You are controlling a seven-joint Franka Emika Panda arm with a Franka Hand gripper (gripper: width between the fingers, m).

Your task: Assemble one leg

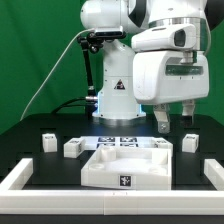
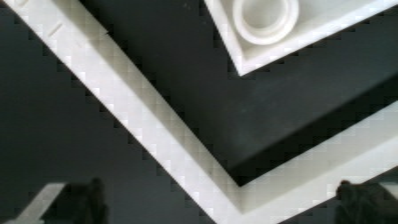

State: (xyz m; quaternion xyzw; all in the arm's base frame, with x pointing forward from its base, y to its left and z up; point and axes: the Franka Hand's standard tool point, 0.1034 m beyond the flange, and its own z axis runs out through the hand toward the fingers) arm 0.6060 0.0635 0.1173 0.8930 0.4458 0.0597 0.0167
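Note:
Small white legs with marker tags lie on the black table in the exterior view: two toward the exterior view's left [image 1: 47,141] [image 1: 72,148] and two toward its right [image 1: 190,142]. My gripper [image 1: 175,122] hangs open and empty above the table, near the front right corner of the large flat white tray-like piece [image 1: 125,166]. In the wrist view my gripper [image 2: 217,205] is open with dark fingertips [image 2: 71,200] wide apart and nothing between them. No leg shows in the wrist view.
A white border rail [image 1: 18,176] frames the table; its corner crosses the wrist view [image 2: 160,120]. A corner of the tray-like piece with a round hole [image 2: 267,25] shows there too. The marker board [image 1: 120,141] lies behind the tray-like piece. The robot base [image 1: 115,95] stands at the back.

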